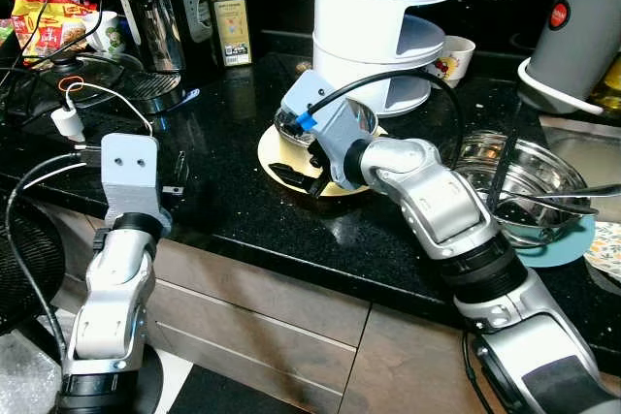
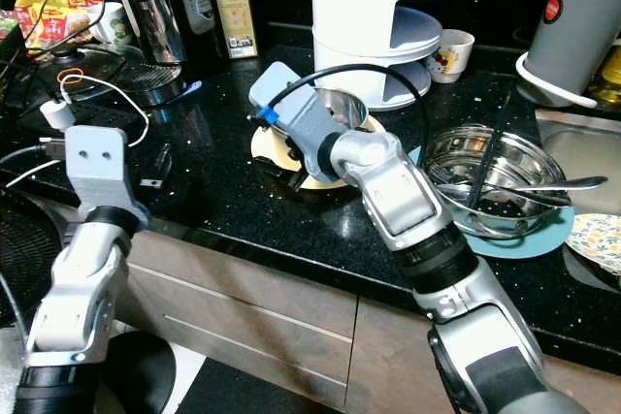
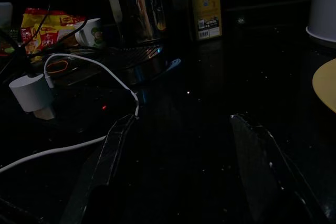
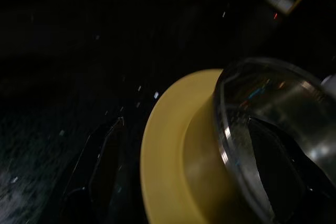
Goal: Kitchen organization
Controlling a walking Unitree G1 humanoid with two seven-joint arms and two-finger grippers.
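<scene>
Straddling the rim of a small steel bowl (image 4: 273, 129) on a round yellow plate (image 1: 291, 154), the right gripper (image 4: 194, 166) is spread wide, gripping nothing. The left gripper (image 3: 189, 171) hovers over the black stone counter (image 1: 223, 191), fingers apart and empty.

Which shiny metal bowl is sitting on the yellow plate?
The smaller steel bowl, right at the right pincer, sits on the yellow plate. The bigger steel bowl rests on a blue mat and holds spoons.

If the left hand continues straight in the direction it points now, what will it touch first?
Probably nothing soon: the left hand is open over bare black countertop. Far ahead stand the yellow box and a dark appliance; the white charger cable lies off to one side. Depth is unclear.
</scene>
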